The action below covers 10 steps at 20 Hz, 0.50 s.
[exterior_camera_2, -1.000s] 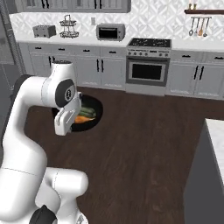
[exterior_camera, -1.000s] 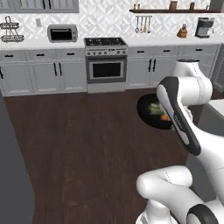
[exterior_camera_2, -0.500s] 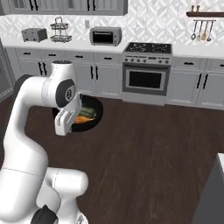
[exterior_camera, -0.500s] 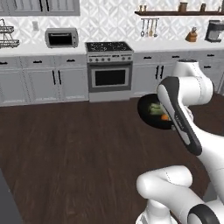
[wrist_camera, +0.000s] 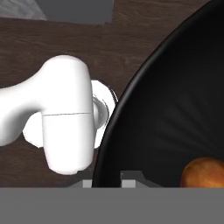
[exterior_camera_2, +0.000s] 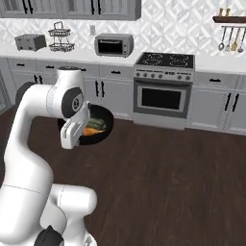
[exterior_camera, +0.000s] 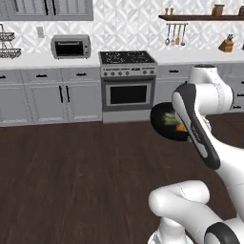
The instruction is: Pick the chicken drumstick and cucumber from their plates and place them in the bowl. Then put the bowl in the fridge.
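From the left base view we see the bowl (exterior_camera: pixel 164 125) held up over the dark floor (exterior_camera: pixel 71 181) before the oven (exterior_camera: pixel 127 90), the cucumber (exterior_camera: pixel 168 119) and chicken drumstick (exterior_camera: pixel 179 127) inside. From the right, the bowl (exterior_camera_2: pixel 102 129) hangs beside our arm. In the hand view, our gripper (wrist_camera: pixel 106 178) is clamped on the bowl's rim (wrist_camera: pixel 127 100), drumstick (wrist_camera: pixel 202 173) within.

the black bowl (exterior_camera_2: pixel 106 126) carries the chicken drumstick (exterior_camera_2: pixel 89 131) and the cucumber (exterior_camera_2: pixel 95 124).

Even, flat rendered light, no hard shadows. Base views soft, low-res. Faint sheen streaks inside the bowl (wrist_camera: pixel 175 109) in hand view; edges undistorted.
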### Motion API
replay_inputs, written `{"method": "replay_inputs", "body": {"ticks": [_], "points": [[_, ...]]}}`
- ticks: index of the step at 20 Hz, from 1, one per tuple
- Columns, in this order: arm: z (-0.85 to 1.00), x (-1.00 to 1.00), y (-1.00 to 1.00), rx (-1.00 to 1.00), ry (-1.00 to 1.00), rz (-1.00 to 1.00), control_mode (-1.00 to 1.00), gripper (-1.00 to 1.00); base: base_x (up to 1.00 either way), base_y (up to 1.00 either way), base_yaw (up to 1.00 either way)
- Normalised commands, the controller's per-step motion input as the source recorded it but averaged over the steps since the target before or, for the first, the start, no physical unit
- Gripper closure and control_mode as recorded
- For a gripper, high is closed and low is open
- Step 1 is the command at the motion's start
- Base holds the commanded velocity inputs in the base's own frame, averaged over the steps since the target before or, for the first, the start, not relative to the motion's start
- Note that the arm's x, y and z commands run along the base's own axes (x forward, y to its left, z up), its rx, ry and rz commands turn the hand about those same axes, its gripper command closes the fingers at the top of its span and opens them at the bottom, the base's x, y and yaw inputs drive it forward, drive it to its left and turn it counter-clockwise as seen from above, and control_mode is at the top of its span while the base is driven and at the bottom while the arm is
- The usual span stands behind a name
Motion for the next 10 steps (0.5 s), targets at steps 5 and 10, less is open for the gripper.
{"method": "replay_inputs", "body": {"ticks": [5, 10], "points": [[0.00, 0.00, 0.00, 0.00, 0.00, 0.00, 1.00, 1.00, 1.00, -0.15, 0.33], [0.00, 0.00, 0.00, 0.00, 0.00, 0.00, 1.00, 1.00, 1.00, -0.07, 0.50]]}}
